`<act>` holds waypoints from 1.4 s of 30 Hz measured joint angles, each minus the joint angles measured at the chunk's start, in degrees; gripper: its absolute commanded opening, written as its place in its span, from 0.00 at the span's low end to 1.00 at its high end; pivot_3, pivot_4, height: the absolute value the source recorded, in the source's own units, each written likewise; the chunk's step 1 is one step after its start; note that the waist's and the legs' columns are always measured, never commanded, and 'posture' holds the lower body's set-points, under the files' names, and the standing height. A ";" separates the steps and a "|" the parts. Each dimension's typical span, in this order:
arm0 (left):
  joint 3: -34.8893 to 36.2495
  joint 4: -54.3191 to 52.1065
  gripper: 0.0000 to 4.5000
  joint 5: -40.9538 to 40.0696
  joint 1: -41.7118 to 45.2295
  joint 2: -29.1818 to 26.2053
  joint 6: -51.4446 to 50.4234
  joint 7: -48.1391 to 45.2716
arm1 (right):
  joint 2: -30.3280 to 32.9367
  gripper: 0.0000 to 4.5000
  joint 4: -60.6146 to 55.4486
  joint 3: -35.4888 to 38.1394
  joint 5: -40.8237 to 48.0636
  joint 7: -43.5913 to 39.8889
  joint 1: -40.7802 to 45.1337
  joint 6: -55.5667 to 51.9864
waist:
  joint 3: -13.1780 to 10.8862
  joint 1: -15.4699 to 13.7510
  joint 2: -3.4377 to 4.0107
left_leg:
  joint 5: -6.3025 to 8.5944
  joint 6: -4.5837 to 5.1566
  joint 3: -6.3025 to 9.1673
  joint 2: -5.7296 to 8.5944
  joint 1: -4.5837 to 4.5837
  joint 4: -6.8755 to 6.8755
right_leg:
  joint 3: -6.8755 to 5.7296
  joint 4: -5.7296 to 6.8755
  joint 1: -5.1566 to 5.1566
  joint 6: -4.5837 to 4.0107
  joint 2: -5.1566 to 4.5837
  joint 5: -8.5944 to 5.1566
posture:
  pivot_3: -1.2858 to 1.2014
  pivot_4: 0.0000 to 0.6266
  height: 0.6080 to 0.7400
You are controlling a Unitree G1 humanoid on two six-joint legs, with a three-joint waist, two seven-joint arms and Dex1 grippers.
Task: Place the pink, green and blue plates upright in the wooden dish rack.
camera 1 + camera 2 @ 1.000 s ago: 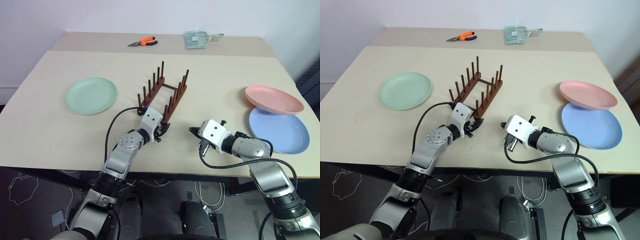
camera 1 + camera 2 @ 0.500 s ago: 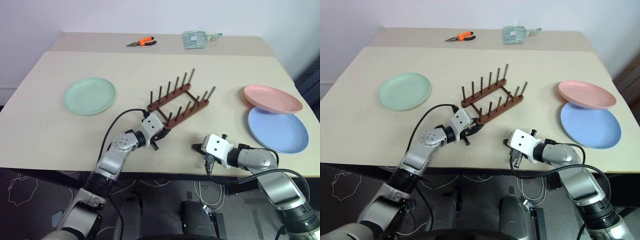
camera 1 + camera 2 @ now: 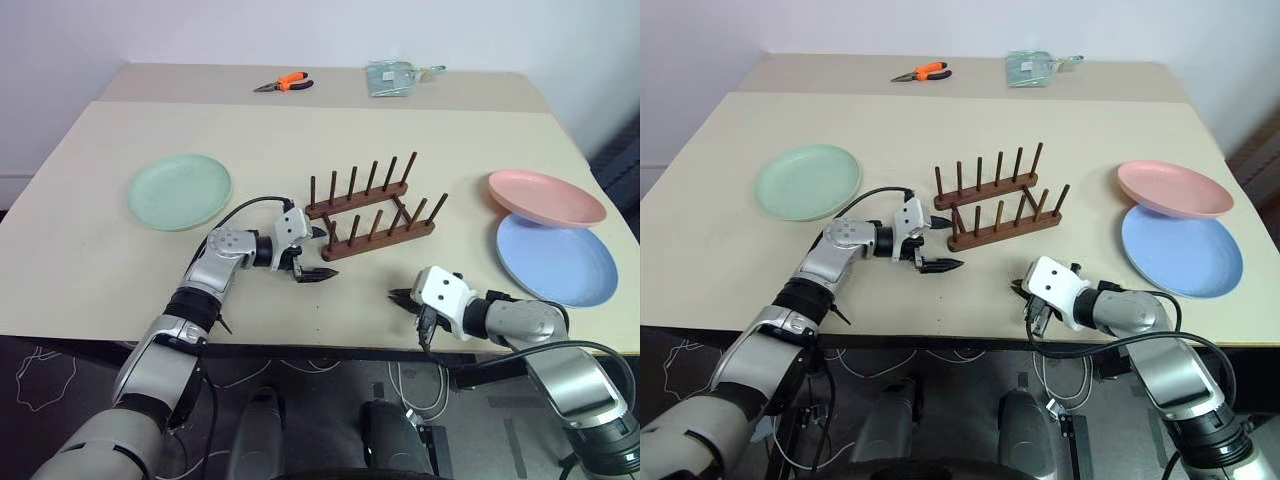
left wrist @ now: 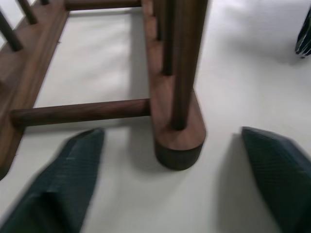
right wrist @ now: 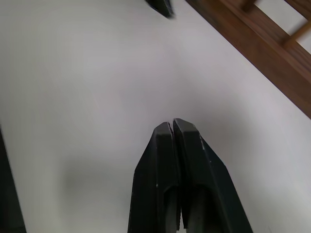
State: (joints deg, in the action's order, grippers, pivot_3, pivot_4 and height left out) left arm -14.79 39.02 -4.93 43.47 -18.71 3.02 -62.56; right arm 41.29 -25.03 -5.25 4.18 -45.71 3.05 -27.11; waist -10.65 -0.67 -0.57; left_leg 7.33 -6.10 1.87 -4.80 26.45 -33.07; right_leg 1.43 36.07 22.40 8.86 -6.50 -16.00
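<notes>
While your left gripper point(image 3: 310, 252) stands open at the dark brown wooden dish rack's point(image 3: 372, 212) end, the pale mint green plate point(image 3: 180, 190) lies upper left, nearest that arm. Your right gripper point(image 5: 173, 127) is closed, empty.

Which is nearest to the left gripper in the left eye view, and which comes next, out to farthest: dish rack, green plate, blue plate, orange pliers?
From the left gripper:
1. Wooden dish rack, right beside its fingers.
2. Green plate, on the table's left.
3. Orange pliers, at the far edge.
4. Blue plate, far right, partly under the pink plate.
</notes>
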 measured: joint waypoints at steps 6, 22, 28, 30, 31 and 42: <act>4.50 -18.40 0.71 -3.32 -10.75 -6.94 -13.68 1.71 | -1.50 0.78 1.69 2.43 0.44 4.54 2.04 -1.80 | 0.02 1.46 0.04 | 0.00 0.00 0.00 -0.03 -0.08 0.05 | 0.00 0.07 -0.05 0.00 0.00 0.00 | 0.52 0.24 1.00; -0.73 -39.54 0.17 -1.77 -18.71 6.20 -35.47 25.09 | -10.86 0.01 16.13 0.43 -4.06 16.52 12.87 -5.71 | 0.06 0.05 0.04 | -0.01 0.02 0.01 -0.01 -0.11 -0.15 | 0.01 0.08 -0.15 -0.02 0.00 0.03 | 0.52 0.24 1.00; 0.23 -32.35 0.17 1.19 -14.35 9.59 -33.68 35.81 | -14.43 0.01 24.97 -1.08 -7.60 22.15 19.20 -3.73 | 0.33 0.62 0.10 | -0.02 0.01 0.01 -0.01 -0.22 -0.14 | 0.01 0.09 -0.21 -0.05 0.00 0.06 | 0.52 0.24 1.00; 1.12 -29.93 0.17 1.78 -12.99 9.56 -32.34 37.70 | -15.54 0.01 28.48 -1.25 -8.46 23.69 21.33 -2.20 | 0.38 1.09 0.13 | -0.02 0.01 0.02 -0.01 -0.23 -0.12 | 0.01 0.10 -0.21 -0.04 0.00 0.06 | 0.52 0.24 1.00; 1.68 -28.55 0.17 1.89 -12.30 9.53 -31.55 38.31 | -15.88 0.01 30.43 -1.29 -8.58 24.27 22.39 -1.26 | 0.40 1.32 0.15 | -0.02 0.01 0.01 -0.01 -0.23 -0.12 | 0.01 0.10 -0.21 -0.03 0.01 0.07 | 0.52 0.24 1.00; 3.22 -17.81 0.17 2.39 -6.61 9.63 -25.42 40.80 | -17.32 0.01 37.29 -1.27 -9.90 25.38 25.89 3.25 | 0.43 1.45 0.18 | -0.03 -0.01 0.01 0.00 -0.23 -0.06 | 0.01 0.10 -0.19 0.16 0.01 0.16 | 0.52 0.24 1.00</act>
State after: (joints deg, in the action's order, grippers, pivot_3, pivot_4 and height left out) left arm -11.57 21.21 -2.54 36.86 -9.08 -22.40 -21.76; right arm 23.97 12.27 -6.52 -5.72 -20.33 28.95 -23.85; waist -10.23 0.78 -0.38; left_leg 7.30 -6.11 1.88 -4.81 26.22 -33.13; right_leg 1.44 36.17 22.20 9.02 -6.50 -15.84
